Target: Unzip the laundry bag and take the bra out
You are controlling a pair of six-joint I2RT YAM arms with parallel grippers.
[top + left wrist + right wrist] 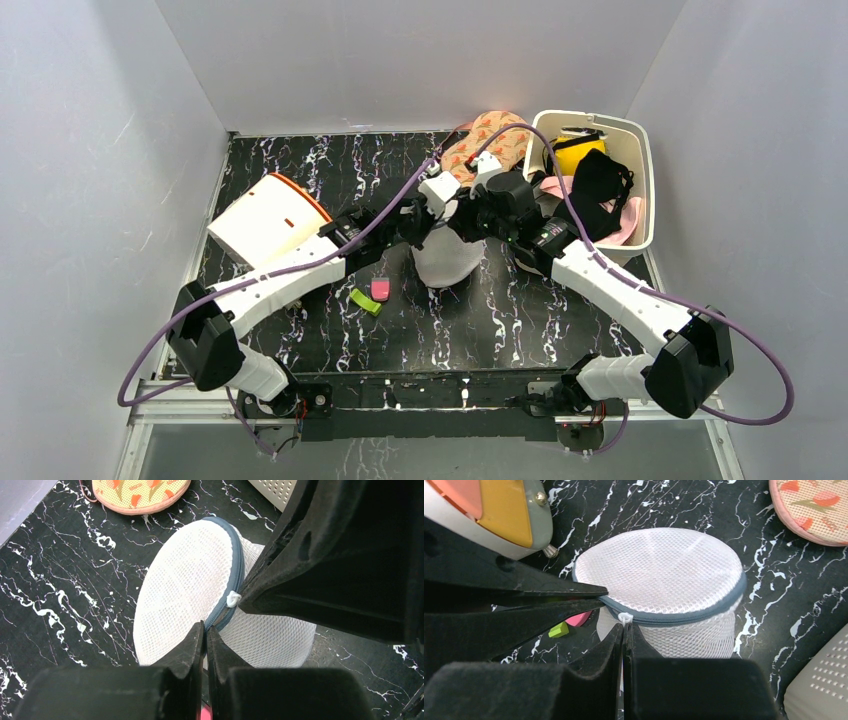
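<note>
Right gripper (624,630) is clenched, the very tips nipping the white pull (625,617). It's a thin bite. Risk: the pull slips out when dragged round the curved rim.

Left gripper (205,631) is clenched too. It looks pinched on the zip (684,618) tape at the rim of the bag (659,570), just beside the pull, so the two tools nearly touch. Risk: the fingers clash, or the left tips sit in the slider's path and block it. Cannot tell which way the slider runs.

The bag is soft mesh and looks light. With only a small pinch anchoring it, it may tip, twist or swing instead of unzipping. The mesh could also snag in the slider.

Position:
- The bag hangs tilted from the grippers over mid-table, lid facing sideways, zip shut along all the rim in view.
- The pull sits at the lid edge, right at the right fingertips.
- The left tool comes in sideways at lid level.
- Bra not visible; the mesh hides the contents.
- Green clip (366,301) and pink clip (380,289) lie near the bag's base, and a swinging bag may shove them.
- Farther back, the patterned pad (495,140) and basket (640,135) are both apart from the bag.
</note>
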